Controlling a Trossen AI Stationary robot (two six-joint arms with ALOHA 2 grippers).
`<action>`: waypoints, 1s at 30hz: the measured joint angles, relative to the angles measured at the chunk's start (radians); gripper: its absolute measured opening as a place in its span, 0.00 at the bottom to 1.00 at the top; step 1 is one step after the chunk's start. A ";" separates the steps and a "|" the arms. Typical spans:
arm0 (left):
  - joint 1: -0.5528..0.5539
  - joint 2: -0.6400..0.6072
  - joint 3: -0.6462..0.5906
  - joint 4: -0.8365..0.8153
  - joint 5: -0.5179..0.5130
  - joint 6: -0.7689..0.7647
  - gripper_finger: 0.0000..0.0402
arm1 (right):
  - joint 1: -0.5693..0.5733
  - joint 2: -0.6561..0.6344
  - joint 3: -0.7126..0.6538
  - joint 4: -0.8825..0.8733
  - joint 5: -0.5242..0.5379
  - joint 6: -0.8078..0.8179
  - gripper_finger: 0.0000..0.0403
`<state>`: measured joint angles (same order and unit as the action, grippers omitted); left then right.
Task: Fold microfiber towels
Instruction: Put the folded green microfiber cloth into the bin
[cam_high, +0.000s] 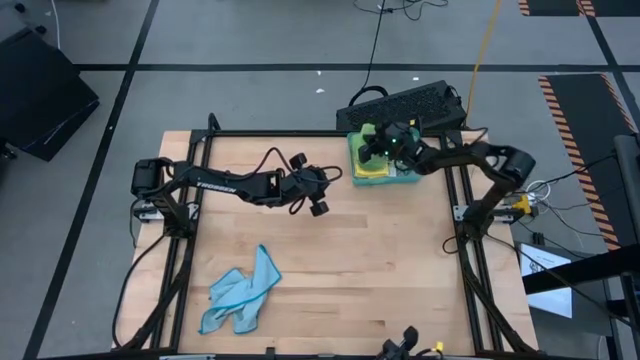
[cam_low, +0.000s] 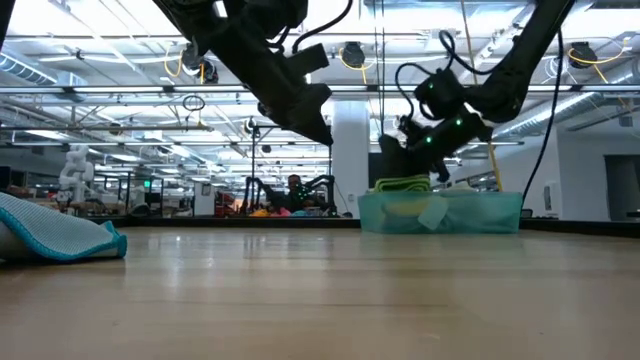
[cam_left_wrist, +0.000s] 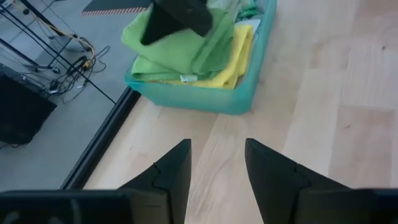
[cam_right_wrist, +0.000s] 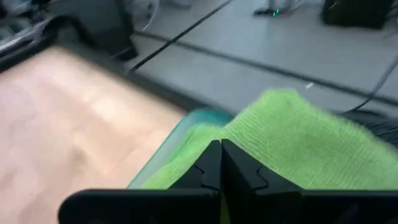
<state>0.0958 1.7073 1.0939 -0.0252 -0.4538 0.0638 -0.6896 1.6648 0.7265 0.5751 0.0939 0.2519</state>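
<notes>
A wooden desk carries a teal plastic tray at its far right corner, and a black mesh-faced box lies on the floor just beyond that corner. Cables trail over the floor past the right edge. Nothing lies on the bare wood between the tray and the towel near the near left corner.

The tray holds a stack of towels: a bright green towel on top, rumpled and loosely folded, with a yellow towel under it showing along one side. A white label sticks out at the stack's edge. In the low view the stack rises a little above the tray's rim. A light blue towel lies crumpled near the near left corner of the desk, well apart from the tray; one corner of it points toward the middle of the desk.

The right hand is over the tray, at the top of the stack. Its fingers are pressed together with no gap, and the green cloth lies right against and around their tips; whether a fold of cloth is pinched between them cannot be told. The left hand hangs above the middle of the desk, toward the far edge, pointing at the tray. Its fingers stand partly apart with only bare wood between them, grasping nothing.
</notes>
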 joint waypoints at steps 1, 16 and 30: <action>0.000 0.000 0.000 -0.006 0.000 0.006 0.38 | 0.009 0.009 0.000 -0.008 -0.016 0.008 0.00; 0.000 0.000 0.000 -0.003 0.000 0.017 0.38 | 0.046 0.035 0.001 -0.182 0.053 -0.050 0.00; 0.002 0.000 0.000 -0.002 0.000 0.010 0.38 | 0.090 -0.070 -0.001 -0.147 0.006 -0.075 0.00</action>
<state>0.0978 1.7073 1.0939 -0.0271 -0.4541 0.0742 -0.5993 1.5949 0.7254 0.4278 0.0995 0.1766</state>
